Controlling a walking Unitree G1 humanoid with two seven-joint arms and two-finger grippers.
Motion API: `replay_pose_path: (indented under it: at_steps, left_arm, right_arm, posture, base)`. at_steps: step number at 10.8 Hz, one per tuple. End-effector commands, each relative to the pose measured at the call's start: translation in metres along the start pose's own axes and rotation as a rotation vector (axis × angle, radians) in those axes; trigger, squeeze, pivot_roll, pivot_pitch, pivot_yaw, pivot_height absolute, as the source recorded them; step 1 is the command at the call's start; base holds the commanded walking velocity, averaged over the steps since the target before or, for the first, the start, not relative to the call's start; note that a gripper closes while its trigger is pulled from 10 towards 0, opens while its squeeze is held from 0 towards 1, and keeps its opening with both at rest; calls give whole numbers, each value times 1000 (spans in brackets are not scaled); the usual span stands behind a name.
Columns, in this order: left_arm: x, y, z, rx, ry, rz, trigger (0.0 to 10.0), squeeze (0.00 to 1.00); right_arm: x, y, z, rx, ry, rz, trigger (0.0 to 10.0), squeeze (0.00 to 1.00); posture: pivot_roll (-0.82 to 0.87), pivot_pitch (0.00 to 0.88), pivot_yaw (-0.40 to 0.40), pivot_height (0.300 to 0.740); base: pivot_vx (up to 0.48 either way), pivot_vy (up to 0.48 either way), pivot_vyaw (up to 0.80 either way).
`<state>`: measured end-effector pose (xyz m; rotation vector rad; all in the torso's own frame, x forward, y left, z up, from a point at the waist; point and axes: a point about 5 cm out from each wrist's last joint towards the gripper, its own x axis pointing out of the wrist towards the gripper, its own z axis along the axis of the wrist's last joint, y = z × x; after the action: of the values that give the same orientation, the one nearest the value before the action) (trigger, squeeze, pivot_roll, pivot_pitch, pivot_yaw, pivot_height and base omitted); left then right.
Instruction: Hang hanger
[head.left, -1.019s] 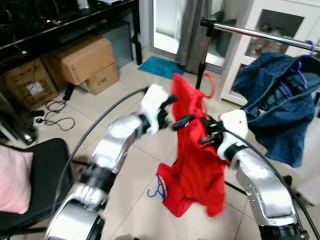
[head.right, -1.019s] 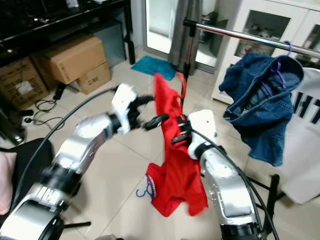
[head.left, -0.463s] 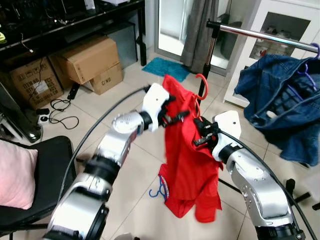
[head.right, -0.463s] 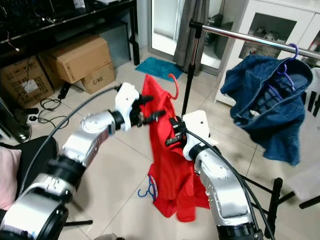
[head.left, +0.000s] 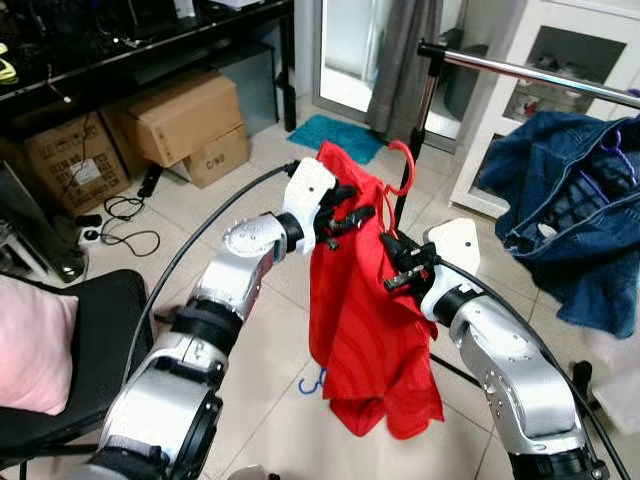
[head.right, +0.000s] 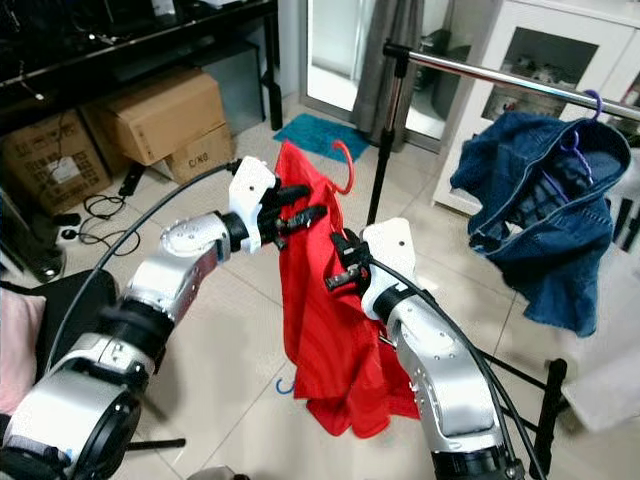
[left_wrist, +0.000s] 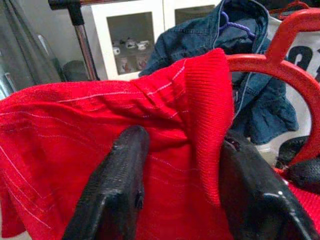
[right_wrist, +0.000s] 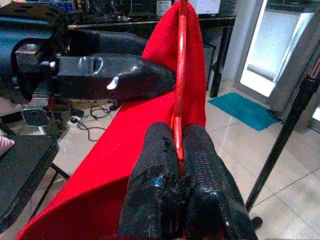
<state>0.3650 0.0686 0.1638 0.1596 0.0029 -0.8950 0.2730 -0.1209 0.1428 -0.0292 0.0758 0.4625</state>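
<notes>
Grippers (head.left: 345, 210) (head.left: 400, 265) on red-shirted hanger (head.left: 400, 165).

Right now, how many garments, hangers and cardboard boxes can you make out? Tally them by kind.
Garments: 3, a red shirt held by both grippers, a denim jacket on the rail and a white printed shirt behind it.
Hangers: 4, a red hanger in the shirt, a purple hanger in the jacket, a blue hanger on the floor, another red hanger at the white shirt.
Cardboard boxes: 3.
Total: 10.

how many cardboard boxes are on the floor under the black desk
3: a large cardboard box, a small box in front of it, and a labelled box to their left. More may be hidden behind.
</notes>
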Motion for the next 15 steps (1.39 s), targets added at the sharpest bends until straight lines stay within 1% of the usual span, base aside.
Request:
replay_pose_path:
  at_steps: [1, 4, 8, 10, 11, 12, 13, 14, 15]
  left_arm:
    - [2, 3, 4, 12, -5, 10, 0, 0]
    - [3, 5, 4, 14, -6, 5, 0, 0]
    - [0, 11, 6, 21, -13, 13, 0, 0]
    - [-3, 16, 5, 15, -9, 40, 0, 0]
    - [-4, 19, 6, 15, -14, 57, 0, 0]
    - [-5, 23, 18, 24, -57, 61, 0, 0]
    - [-6, 23, 30, 44, -94, 29, 0, 0]
    - [-9, 22, 43, 76, -120, -19, 0, 0]
    - [-14, 23, 50, 79, -135, -46, 0, 0]
  right_arm:
    - [-1, 4, 15, -10, -80, 34, 0, 0]
    - [-2, 5, 16, -11, -87, 47, 0, 0]
    - [0, 4, 15, -19, -74, 61, 0, 0]
    - [0, 3, 14, -34, -62, 57, 0, 0]
    - [1, -1, 13, -57, -44, 45, 0, 0]
    - [-1, -11, 1, -117, 51, 12, 0, 0]
    - [-4, -19, -10, -174, 134, -1, 0, 0]
    - [-10, -29, -20, -205, 205, -10, 0, 0]
    - [-16, -38, -25, -232, 250, -20, 0, 0]
  posture:
    - [-49, 0, -1, 740]
    - [-49, 0, -3, 740]
    - [-45, 0, -15, 740]
    - [-45, 0, -15, 740]
    - [-45, 0, -19, 740]
    - [-48, 0, -21, 740]
    - [-48, 0, -19, 740]
    - [-49, 0, -15, 740]
    - [-52, 0, -4, 740]
  base:
    - [0, 0, 0]
    - [0, 0, 0]
    - [0, 0, 0]
    - [0, 0, 0]
    - [0, 0, 0]
    - [0, 0, 0]
    - [0, 0, 0]
    - [0, 0, 0]
    - [0, 0, 0]
